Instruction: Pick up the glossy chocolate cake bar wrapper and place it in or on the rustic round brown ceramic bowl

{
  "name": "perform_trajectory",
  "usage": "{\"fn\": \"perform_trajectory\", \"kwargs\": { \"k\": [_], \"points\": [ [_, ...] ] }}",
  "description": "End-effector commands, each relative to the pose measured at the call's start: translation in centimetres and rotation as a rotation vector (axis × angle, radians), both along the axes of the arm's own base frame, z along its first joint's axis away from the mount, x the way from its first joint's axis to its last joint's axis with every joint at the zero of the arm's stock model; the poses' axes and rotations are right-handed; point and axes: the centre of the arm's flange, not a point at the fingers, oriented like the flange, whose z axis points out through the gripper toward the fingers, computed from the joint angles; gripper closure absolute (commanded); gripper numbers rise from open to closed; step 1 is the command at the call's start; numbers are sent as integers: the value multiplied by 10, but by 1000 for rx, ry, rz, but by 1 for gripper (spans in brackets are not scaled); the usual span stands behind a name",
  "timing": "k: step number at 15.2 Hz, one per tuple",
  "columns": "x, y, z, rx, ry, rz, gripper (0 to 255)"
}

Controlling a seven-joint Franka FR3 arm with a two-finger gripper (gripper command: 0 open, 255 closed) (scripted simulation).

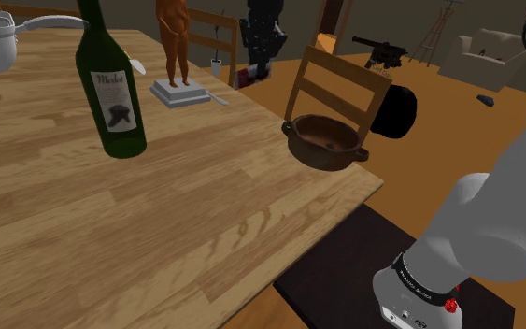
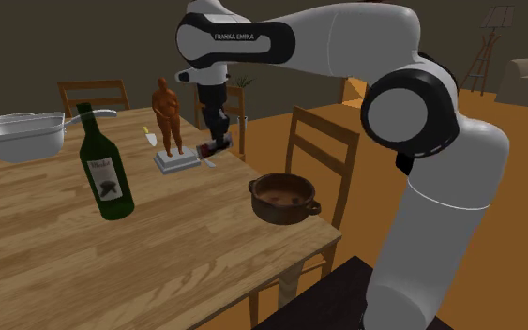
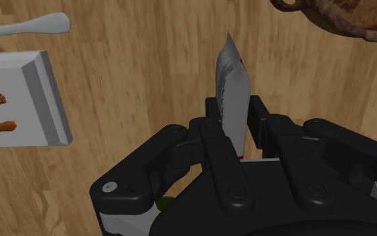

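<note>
The silvery wrapper [image 3: 231, 77] is standing on edge between the fingers of the pincer [image 3: 234, 117] — gripped tight and hanging just over the desk [image 2: 187, 253], beside the figurine's white base [image 2: 177, 160]. The brown bowl [image 2: 280, 212] is sitting well apart at the desk's edge — by a chair [image 2: 324, 128].

On the desk [image 1: 158, 224], in the shoulder view, the bottle [image 1: 111, 93] stands left, the statuette [image 1: 175, 42] on its slab [image 1: 184, 92] behind it, the bowl [image 1: 324, 142] at the right edge before a chair [image 1: 340, 84]. The pincer [image 2: 215, 146], clasping the wrapper [image 3: 232, 77], hangs beside the slab.
</note>
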Motion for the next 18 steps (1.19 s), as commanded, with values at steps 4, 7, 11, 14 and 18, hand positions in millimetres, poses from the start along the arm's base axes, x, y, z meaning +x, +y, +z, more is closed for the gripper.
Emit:
{"fn": "perform_trajectory", "kwargs": {
  "k": [4, 7, 11, 14, 18],
  "points": [
    [-58, -35, 6, 0, 0, 0, 255],
    [-92, -56, 8, 0, 0, 0, 255],
    [-137, -83, 12, 0, 0, 0, 255],
    [-172, -104, 15, 0, 0, 0, 255],
    [-172, -104, -6, 0, 0, 0, 255]
  ]
}}
